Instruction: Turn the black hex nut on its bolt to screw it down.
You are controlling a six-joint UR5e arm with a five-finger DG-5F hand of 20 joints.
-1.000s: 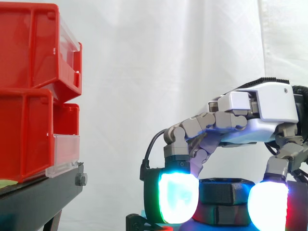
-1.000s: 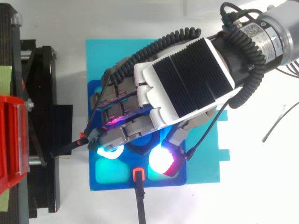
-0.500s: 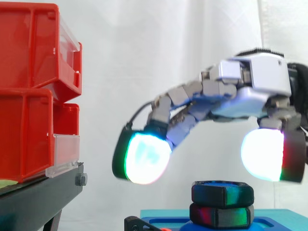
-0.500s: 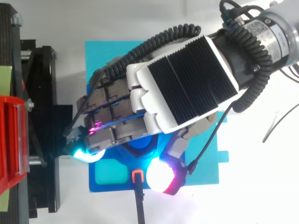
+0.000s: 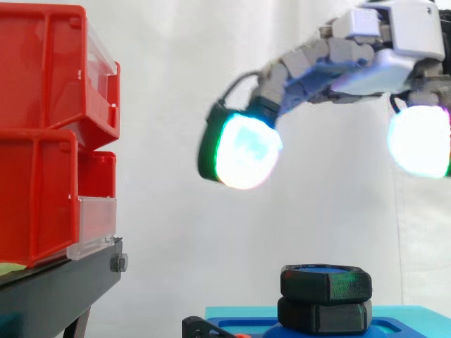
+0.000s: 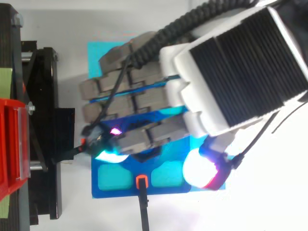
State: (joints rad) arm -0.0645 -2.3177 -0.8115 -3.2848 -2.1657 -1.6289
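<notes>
The black hex nut (image 5: 325,284) sits on its blue bolt, directly above a second black hex piece (image 5: 324,315), on the blue fixture (image 6: 163,185). My hand (image 5: 373,60) hangs high above the nut, open, with its fingers spread and nothing between them. One glowing pad (image 5: 243,150) is up and to the left of the nut, and another pad (image 5: 421,141) is up and to its right. From above, my hand (image 6: 231,67) covers most of the fixture, and only a dark edge of the nut (image 6: 144,155) peeks out under the fingers.
Stacked red bins (image 5: 42,134) stand on a black stand (image 5: 56,289) to the left. A cyan mat (image 6: 96,53) lies under the blue fixture. A black strap with an orange tip (image 6: 141,182) reaches the fixture's near edge.
The hand was shut on the nut a second ago. It has let go, opened its fingers and risen well above the nut. The nut stays on the bolt.
</notes>
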